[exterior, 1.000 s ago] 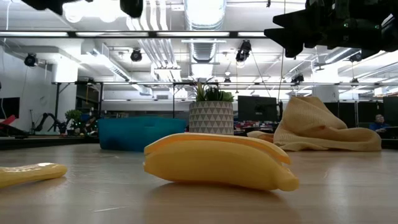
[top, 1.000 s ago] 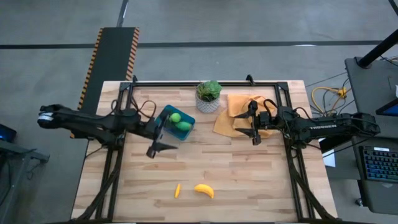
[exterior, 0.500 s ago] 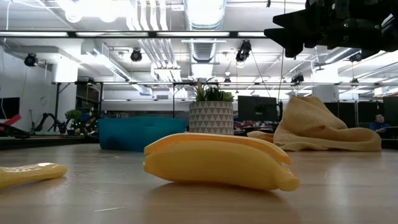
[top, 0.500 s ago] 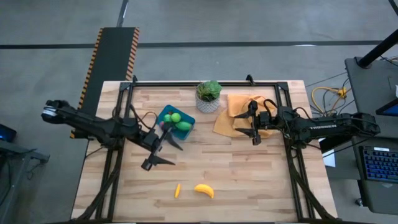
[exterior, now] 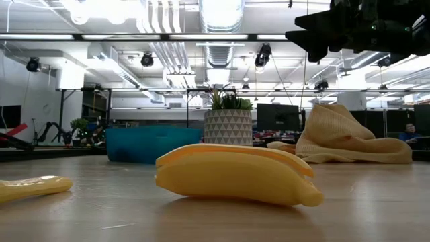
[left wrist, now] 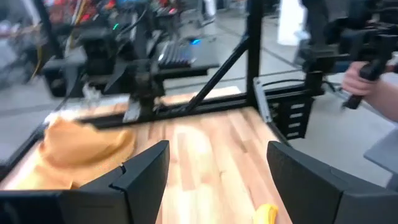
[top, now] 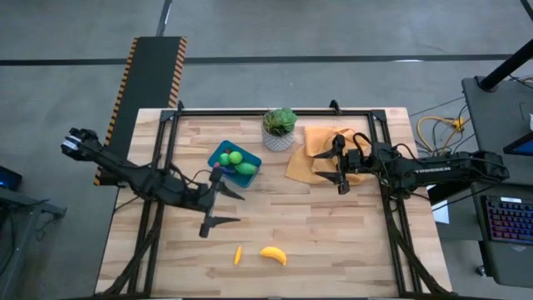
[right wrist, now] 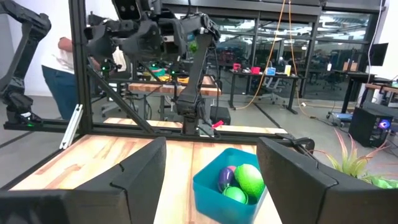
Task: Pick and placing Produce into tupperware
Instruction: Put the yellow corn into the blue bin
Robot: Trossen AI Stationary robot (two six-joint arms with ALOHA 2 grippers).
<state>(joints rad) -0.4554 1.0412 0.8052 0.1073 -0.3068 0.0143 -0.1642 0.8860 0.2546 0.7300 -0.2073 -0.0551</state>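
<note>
The blue-teal tupperware point(top: 235, 162) point(right wrist: 231, 184) point(exterior: 151, 144) stands on the table's far left part, holding green pieces point(top: 241, 163) point(right wrist: 249, 177) and a purple one point(right wrist: 225, 178). A yellow banana point(top: 273, 255) point(exterior: 235, 175) and a small orange-yellow piece point(top: 237, 255) point(exterior: 33, 187) lie near the table's near edge. My left gripper point(top: 223, 208) point(left wrist: 217, 180) hovers open between the tupperware and the banana, holding nothing. My right gripper point(top: 326, 167) point(right wrist: 211, 162) is open above the near left edge of the cloth, its fingers pointing at the tupperware.
A leafy plant in a white patterned pot point(top: 280, 127) point(exterior: 228, 125) stands behind the tupperware. An orange-yellow cloth point(top: 329, 148) point(exterior: 342, 138) point(left wrist: 81, 146) lies crumpled at the far right. Bare wood point(top: 333, 242) lies around the banana. People stand beyond the table point(right wrist: 62, 68) point(left wrist: 367, 81).
My left gripper has moved from beside the tupperware toward the table's near edge, toward the banana, turning as it went. It has stayed open. The right arm, the produce and the tupperware have kept still.
</note>
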